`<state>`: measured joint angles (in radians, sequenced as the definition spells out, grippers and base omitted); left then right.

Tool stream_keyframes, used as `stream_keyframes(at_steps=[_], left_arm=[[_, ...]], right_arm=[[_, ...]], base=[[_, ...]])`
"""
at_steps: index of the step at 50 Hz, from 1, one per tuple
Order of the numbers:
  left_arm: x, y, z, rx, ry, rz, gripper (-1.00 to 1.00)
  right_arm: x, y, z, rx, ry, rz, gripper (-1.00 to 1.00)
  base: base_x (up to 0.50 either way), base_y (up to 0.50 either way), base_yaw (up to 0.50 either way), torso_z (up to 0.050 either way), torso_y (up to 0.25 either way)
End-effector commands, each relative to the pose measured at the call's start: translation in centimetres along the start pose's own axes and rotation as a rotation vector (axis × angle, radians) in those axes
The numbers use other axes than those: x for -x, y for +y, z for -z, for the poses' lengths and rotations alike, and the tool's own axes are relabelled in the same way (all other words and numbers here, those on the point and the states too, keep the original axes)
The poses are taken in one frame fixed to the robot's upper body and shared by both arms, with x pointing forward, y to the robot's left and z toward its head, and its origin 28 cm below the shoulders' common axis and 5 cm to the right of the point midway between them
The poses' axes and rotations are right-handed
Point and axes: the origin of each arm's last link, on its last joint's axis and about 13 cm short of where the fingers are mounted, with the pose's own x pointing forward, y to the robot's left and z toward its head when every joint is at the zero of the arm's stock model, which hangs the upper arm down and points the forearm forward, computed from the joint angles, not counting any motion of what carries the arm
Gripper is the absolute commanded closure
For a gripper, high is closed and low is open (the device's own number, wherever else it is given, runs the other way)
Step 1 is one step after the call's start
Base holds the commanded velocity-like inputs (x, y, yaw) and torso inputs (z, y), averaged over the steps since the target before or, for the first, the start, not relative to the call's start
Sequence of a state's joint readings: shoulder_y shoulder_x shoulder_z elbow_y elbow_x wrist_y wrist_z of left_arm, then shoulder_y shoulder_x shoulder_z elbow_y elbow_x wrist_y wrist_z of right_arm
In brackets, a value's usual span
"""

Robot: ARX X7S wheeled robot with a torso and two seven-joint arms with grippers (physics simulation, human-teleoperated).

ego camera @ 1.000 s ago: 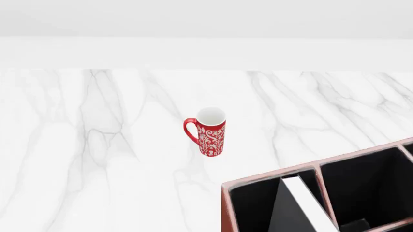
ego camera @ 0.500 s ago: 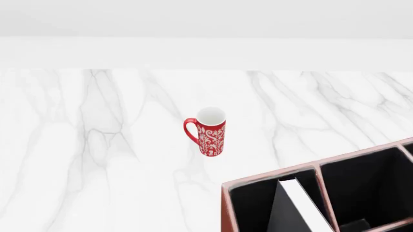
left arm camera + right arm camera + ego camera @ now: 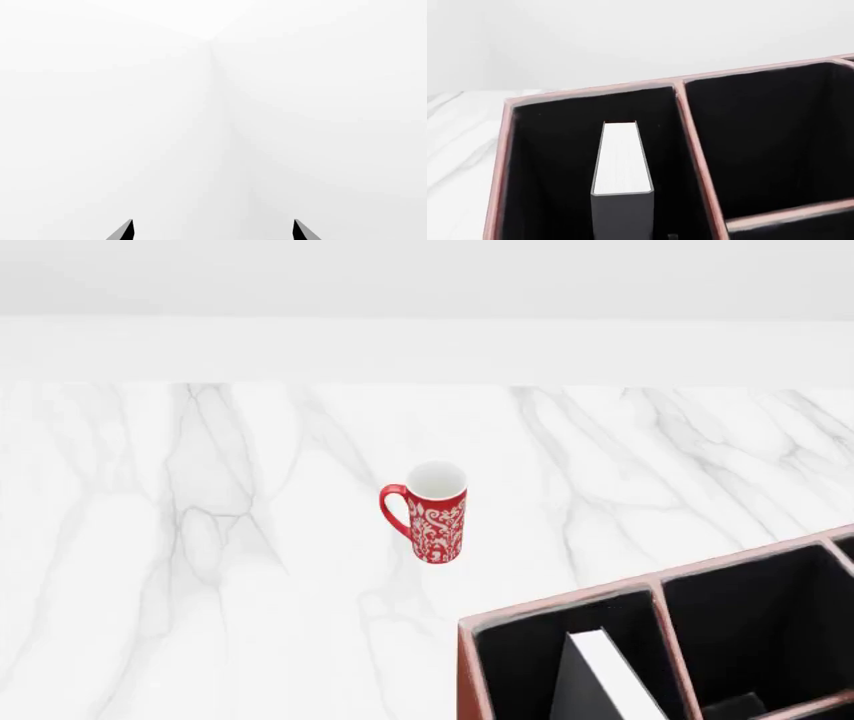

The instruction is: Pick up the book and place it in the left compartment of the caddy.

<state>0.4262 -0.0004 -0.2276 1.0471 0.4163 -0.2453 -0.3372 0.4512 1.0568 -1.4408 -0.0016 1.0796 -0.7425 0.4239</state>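
The reddish-brown caddy (image 3: 561, 605) sits at the bottom right of the head view and also shows in the right wrist view (image 3: 594, 91). The black book (image 3: 607, 675) stands on edge inside the left compartment (image 3: 514, 660), white page edges up, its top below the rim. The right wrist view shows the book (image 3: 620, 160) in the middle of the left compartment (image 3: 547, 165), apart from both side walls. The right gripper's fingers do not show in any view. My left gripper (image 3: 213, 231) is open and empty, facing plain white.
A red patterned mug (image 3: 438, 512) stands upright on the white marble table (image 3: 200, 540), left of and beyond the caddy. Two smaller black slots (image 3: 760, 140) lie beside the left compartment. A white wall runs behind the table.
The book has sunk lower into the left compartment; its top end now sits below the rim. The mug and caddy have not moved.
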Motion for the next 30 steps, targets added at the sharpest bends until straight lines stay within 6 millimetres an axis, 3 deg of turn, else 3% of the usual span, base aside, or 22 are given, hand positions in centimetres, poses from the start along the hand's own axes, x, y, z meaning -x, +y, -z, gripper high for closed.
stream_keyframes(at_steps=[1,24,25,30], left_arm=[[-0.02,-0.03,0.0,0.0,0.001,0.002,-1.0],[0.02,0.01,0.0,-0.001,-0.001,0.001,-1.0],[0.03,0.04,0.0,-0.002,-0.001,0.0,-1.0],[0.04,0.03,0.0,-0.001,0.0,0.0,-1.0]], right_arm=[[-1.22,0.1,-0.66,0.032,-0.066,-0.025,1.0],[-1.74,-0.06,-0.05,0.026,-0.044,-0.016,1.0],[-1.76,-0.08,0.01,0.027,-0.039,-0.016,-1.0],[-1.77,-0.11,0.05,0.024,-0.034,-0.015,-1.0]], base=[[0.0,0.0,0.0,0.0,0.0],[0.0,0.0,0.0,0.0,0.001],[0.0,0.0,0.0,0.0,0.0],[0.0,0.0,0.0,0.0,0.0]])
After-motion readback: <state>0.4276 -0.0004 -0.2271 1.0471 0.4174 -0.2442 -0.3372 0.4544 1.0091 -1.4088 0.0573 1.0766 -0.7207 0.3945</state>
